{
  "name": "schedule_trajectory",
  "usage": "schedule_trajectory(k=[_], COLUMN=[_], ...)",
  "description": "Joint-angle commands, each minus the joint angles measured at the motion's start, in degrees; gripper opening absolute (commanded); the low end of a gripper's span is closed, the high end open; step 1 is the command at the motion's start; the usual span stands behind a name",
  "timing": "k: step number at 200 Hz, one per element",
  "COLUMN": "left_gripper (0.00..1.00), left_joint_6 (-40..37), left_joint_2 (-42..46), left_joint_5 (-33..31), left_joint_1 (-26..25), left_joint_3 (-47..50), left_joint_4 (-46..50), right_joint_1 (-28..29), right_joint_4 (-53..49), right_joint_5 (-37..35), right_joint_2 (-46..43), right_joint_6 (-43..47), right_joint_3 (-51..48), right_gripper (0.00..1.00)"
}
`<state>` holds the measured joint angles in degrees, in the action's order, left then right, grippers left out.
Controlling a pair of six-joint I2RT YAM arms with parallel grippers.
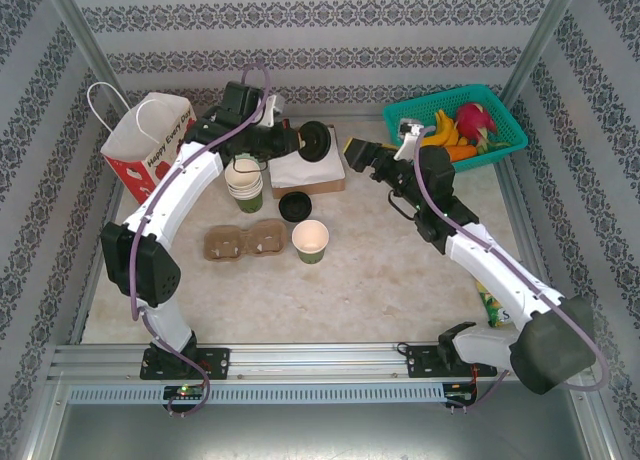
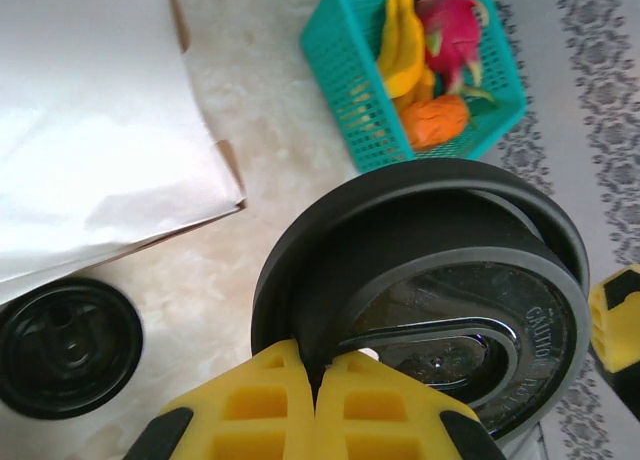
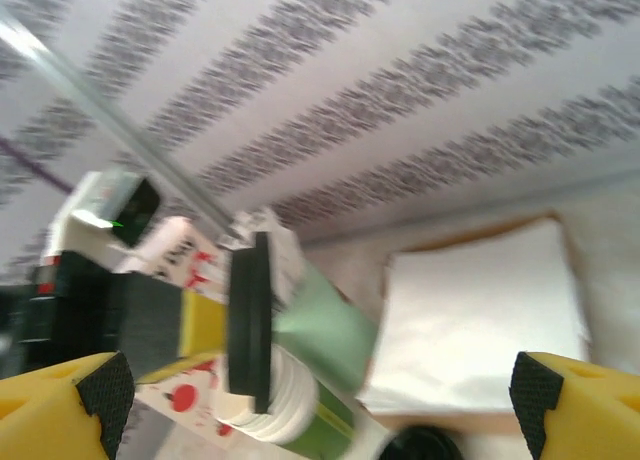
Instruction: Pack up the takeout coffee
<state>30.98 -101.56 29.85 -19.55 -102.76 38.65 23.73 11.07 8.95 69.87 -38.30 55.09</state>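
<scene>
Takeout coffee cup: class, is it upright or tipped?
Upright: the takeout coffee cup stands open on the table, with only a black lid in the left gripper.

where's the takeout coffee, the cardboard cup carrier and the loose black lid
takeout coffee (image 2: 420,240): top external view, on the open cup
cup carrier (image 1: 246,243): top external view, on the strip between its two holes
loose black lid (image 1: 295,206): top external view, on the lid's middle

Two black lids (image 1: 294,206), one open cup (image 1: 311,241), one stack of cups (image 1: 243,183), one cardboard carrier (image 1: 246,243), one paper bag (image 1: 150,145), one fruit basket (image 1: 430,97), one napkin pile (image 1: 310,170).
</scene>
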Motion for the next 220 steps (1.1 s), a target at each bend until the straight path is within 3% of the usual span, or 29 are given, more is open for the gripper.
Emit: schedule_trajectory(k=[1,33,71,115,181,220], left_gripper=[0.0,0.0,0.0,0.0,0.0,0.0], left_joint_6=[-1.8,-3.6,-6.8,-8.5,-4.1,-2.1], left_joint_2=[0.1,0.4,0.8,3.4,5.8,6.6], left_joint_5=[-4.7,-2.0,-0.1,-1.7,-1.6,-5.1], left_joint_1=[-0.6,-0.8,-2.1,-3.0,-6.2,-7.5], left_joint_3=[1.3,3.1,3.2,6.1,11.0,14.0], left_joint_4=[4.6,7.3,14.3,21.5,23.7,23.8], right_joint_1=[0.0,0.7,1.8,2.1,3.7,5.3], right_joint_4=[-18.2,-28.1,-30.0,-26.4,-15.1,-7.1], right_joint_5=[-8.5,-8.2,-1.3,9.9,17.6,20.5], right_joint_2=[-1.5,-2.1,-1.3,1.0,2.7,3.7], right_joint_6=[-2.0,-3.6,-9.1,-14.1,-19.3,-20.9], right_joint_3=[3.2,4.1,2.3,-0.1,-5.6,-10.1], right_gripper=[0.98,0.98,0.98,0.98,0.98,0.98])
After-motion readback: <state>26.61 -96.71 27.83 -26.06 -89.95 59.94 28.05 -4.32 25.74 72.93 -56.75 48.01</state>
